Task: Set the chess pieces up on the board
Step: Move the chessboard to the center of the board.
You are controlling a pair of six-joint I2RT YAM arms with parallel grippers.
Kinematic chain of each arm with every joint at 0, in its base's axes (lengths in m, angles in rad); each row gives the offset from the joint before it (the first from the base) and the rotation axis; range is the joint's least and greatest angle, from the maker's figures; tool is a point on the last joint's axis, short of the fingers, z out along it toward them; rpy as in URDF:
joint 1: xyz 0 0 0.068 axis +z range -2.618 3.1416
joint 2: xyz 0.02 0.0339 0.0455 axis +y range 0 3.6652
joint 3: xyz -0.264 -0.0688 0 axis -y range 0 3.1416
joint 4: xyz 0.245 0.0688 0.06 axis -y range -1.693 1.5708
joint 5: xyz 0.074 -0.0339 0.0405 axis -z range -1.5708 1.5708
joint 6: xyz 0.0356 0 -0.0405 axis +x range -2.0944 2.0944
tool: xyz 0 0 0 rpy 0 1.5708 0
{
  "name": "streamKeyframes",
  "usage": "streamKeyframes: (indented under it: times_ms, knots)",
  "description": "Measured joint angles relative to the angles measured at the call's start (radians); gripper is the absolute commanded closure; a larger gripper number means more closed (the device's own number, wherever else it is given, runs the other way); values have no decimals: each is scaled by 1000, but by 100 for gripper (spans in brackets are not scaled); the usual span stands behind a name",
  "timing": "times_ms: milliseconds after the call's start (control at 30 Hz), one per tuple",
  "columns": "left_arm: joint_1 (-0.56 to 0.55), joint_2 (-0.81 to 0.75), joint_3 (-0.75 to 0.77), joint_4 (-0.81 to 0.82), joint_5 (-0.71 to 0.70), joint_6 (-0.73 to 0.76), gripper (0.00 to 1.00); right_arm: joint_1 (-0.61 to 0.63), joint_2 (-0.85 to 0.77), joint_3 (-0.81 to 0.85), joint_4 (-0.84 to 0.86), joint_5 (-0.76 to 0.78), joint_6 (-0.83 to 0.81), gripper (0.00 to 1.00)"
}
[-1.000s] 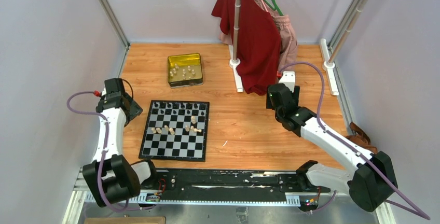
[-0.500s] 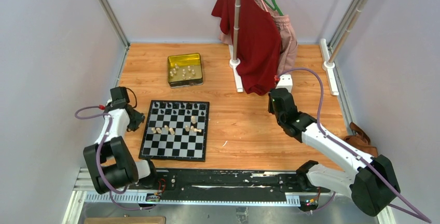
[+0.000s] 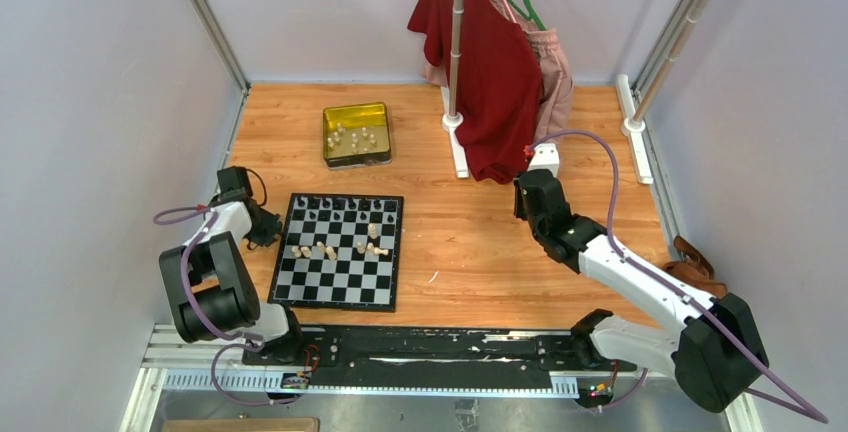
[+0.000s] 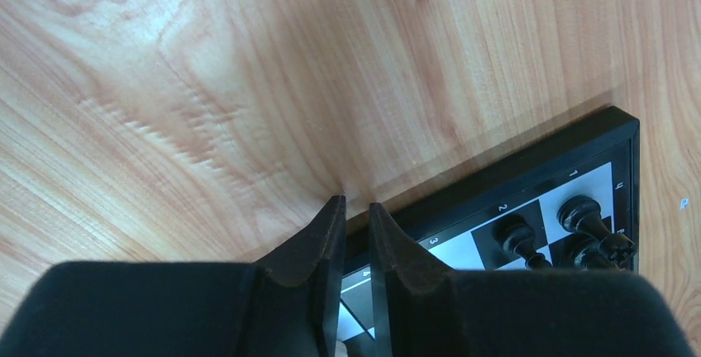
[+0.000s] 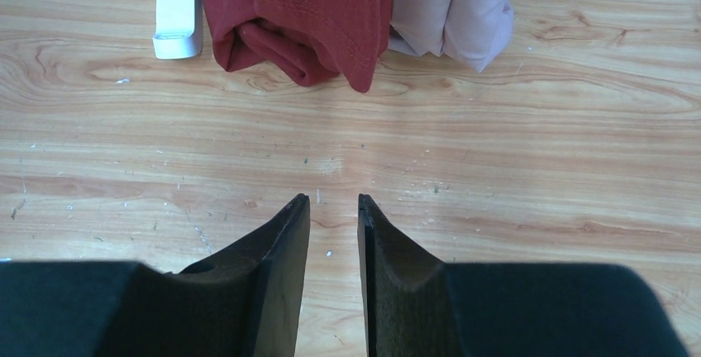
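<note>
The checkered board (image 3: 340,290) lies left of centre. Small black chessmen (image 3: 335,204) stand along its far rows. Several cream chessmen (image 3: 325,249) are scattered across its middle, some lying down. More cream pieces sit in the gold tin (image 3: 384,149) behind it. My left gripper (image 3: 268,230) is low at the board's left edge. In the left wrist view its jaws (image 4: 357,207) are nearly together, with mostly bare wood beyond them and the board's border (image 4: 537,159) and black pieces (image 4: 579,212) to the right. My right gripper (image 3: 533,187) hovers over bare wood right of the board, jaws (image 5: 333,200) close together and empty.
A clothes stand with a red shirt (image 3: 495,72) and a pink garment (image 3: 552,67) stands at the back centre, just beyond my right gripper. Its white foot (image 5: 178,10) and the shirt hem (image 5: 306,18) show in the right wrist view. Frame posts and walls close in both sides.
My left arm has folded back and down toward its base, its gripper staying beside the board's left edge. My right arm has shifted slightly. The pieces have not moved.
</note>
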Motion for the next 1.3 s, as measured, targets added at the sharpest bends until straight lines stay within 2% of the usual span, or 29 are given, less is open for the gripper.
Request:
streamKeyframes:
  times_ms: [433, 1033, 1167, 1300]
  knots:
    - [-15, -53, -62, 52, 40, 3, 88, 0, 10, 12, 5, -2, -2, 67]
    - [-309, -162, -134, -7, 28, -61, 89, 0, -12, 17, -31, -2, -2, 66]
    - [-349, -195, -161, -2, 23, -85, 89, 0, -34, 18, -64, -23, -2, 68]
    - [-389, -216, -181, 15, 5, -103, 89, 3, -58, 17, -86, -60, 9, 79]
